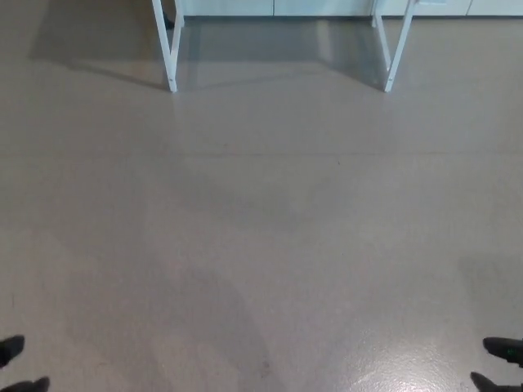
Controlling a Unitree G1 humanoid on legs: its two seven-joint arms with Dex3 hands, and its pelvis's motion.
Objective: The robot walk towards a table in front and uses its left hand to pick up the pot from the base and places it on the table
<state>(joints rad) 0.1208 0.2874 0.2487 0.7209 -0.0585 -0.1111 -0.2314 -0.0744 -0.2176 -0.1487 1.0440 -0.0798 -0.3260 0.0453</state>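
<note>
The floor (261, 229) is a plain, even grey-beige, marked only by soft darker shadow patches and a pale glossy glare at the lower right. The table legs (167, 49) are uniform white. The panel strip (278, 6) along the top edge is white to pale grey, divided by thin dark seams. The left hand (18, 366), partly in frame, is black. The right hand (500, 359), likewise partial, is black.

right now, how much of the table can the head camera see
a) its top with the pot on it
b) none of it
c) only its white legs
c: only two white legs show at the picture's top edge, standing on the floor; everything above them is cut off.
</note>
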